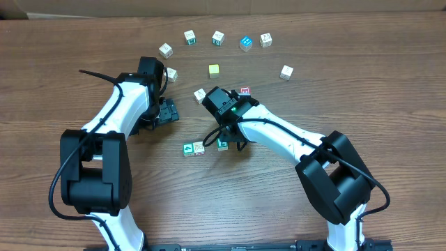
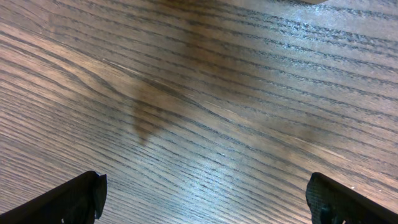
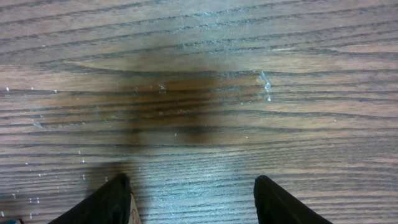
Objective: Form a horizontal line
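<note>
Three cubes in our row (image 1: pixel 188 148) lie left-right | right gripper (image 3: pixel 191 180) beside the third, jaws parted, empty | left gripper (image 2: pixel 205 180) released | red cube (image 1: pixel 244 90), blue cube (image 1: pixel 245 43) well apart

overhead looks straight down on table (image 1: pixel 362 77) — wrist views close above it, tilted forward.

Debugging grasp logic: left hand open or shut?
Open. The left hand shows its fingers at opposite lower corners of the wrist view, only bare table between them, nothing held.

gap between white cube (image 1: pixel 198 148) and green "L" cube (image 1: pixel 222 145), right arm (image 1: pixel 279 136) alongside
</note>
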{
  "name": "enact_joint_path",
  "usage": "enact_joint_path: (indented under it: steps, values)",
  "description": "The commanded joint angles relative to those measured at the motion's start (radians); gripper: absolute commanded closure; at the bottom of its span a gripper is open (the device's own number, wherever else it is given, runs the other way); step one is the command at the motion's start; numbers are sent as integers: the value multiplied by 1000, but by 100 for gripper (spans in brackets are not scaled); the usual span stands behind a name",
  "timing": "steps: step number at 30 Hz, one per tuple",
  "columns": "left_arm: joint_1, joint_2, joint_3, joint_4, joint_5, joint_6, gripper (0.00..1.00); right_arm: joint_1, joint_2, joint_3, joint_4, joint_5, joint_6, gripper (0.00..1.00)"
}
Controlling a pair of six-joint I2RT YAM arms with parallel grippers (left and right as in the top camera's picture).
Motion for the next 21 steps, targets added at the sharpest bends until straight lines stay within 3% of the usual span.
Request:
enact_joint_path:
  steps: [1,21]
  values:
    - [-2,10,-3,1,-12,-3,0,-9,-13,-6,2,11,4,44]
    - [-2,10,-3,1,-12,-3,0,-9,-13,-6,6,-10,4,44]
